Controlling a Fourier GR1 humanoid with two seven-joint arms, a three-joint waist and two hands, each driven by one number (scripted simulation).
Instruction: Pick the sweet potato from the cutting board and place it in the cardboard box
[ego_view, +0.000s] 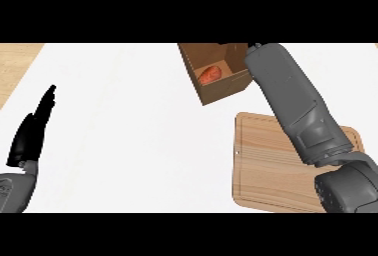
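While the right forearm reaches across the far side of the counter, the sweet potato (210, 75) lies inside the cardboard box (221, 90), an orange-red lump against the box's brown inner walls. It sits toward the left side of the opening, and it appears to rest on the bottom, though the shadow inside makes that hard to confirm. The box stands at the far end of the white counter (133, 140), tilted in the view so that its open top faces up and slightly left.

Just right of the box, the grey right forearm runs from the near right corner up to the box's right rim. The right hand itself cannot be seen; it is hidden at the box's far right edge behind the forearm, so whether its fingers are spread or curled cannot be told.

Nearer, the wooden cutting board (262, 165) lies on the right of the counter, partly under the forearm, its visible surface bare.

Well apart at the left edge, the left hand (29, 135) rests with its black fingers straight and pointing up, holding nothing.
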